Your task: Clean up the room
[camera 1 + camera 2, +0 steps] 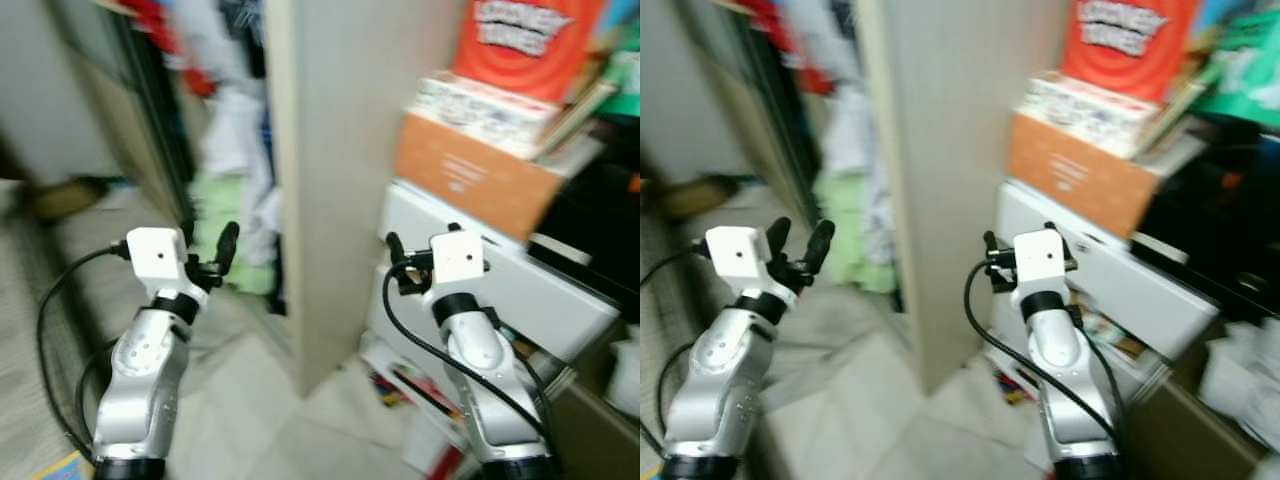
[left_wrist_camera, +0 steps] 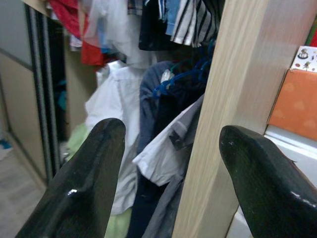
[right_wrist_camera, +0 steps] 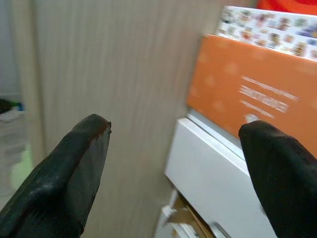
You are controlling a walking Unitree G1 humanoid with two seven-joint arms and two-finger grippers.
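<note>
My left gripper is held up at chest height and stands open with nothing between its fingers. It faces an open wardrobe where hanging clothes show in white, dark blue and red. My right gripper is also raised and open, holding nothing. It faces the wardrobe's pale wooden side panel and a white drawer unit. Loose books and papers lie on the floor at the foot of that unit. The head views are blurred.
An orange box sits on the drawer unit, with a patterned white box and a red box stacked above it. Green cloth lies low in the wardrobe. Pale floor tiles spread between my arms.
</note>
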